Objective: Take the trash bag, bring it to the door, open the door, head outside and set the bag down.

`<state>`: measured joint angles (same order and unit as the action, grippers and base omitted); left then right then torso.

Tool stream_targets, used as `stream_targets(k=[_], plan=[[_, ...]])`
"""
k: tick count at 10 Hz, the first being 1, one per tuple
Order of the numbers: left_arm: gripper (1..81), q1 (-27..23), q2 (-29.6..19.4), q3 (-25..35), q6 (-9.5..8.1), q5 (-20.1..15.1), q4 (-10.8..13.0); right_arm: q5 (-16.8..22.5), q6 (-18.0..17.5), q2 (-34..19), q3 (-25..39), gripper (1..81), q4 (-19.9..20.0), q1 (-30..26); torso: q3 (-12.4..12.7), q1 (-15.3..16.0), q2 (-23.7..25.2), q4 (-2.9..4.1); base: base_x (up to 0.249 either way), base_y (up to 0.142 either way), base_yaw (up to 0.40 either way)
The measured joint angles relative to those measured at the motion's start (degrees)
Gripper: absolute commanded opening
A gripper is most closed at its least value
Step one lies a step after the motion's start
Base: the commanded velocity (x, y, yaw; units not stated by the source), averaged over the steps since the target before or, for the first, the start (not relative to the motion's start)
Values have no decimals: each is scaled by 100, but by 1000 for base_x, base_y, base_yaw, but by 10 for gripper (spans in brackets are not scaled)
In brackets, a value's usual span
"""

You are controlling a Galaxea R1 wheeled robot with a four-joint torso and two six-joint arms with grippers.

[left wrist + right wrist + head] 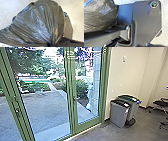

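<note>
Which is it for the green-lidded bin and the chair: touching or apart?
Apart. Head view: floor shows between the green-lidded bin and the chair.

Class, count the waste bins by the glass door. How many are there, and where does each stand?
2. The black-lidded bin stands nearer the green-framed door; the green-lidded bin stands just behind it, by the pale wall.
</note>
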<state>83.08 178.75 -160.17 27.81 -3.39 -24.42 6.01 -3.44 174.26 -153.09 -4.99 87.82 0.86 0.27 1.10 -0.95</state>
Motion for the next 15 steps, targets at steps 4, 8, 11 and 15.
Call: stream_targets(k=[4,8,11,15], plan=[[10,-1,0,2,0,4,0,0,0,0,-5,811,0,0,0,0,0,0,158,0,0],[10,-1,0,2,0,4,0,-6,0,0,-6,811,0,11,0,0,0,0,158,0,0],[10,-1,0,2,0,4,0,-28,0,0,-16,811,0,16,0,0,0,0,158,0,0],[10,-1,20,2,0,0,0,-30,0,0,-16,811,0,16,0,0,0,0,158,0,0]])
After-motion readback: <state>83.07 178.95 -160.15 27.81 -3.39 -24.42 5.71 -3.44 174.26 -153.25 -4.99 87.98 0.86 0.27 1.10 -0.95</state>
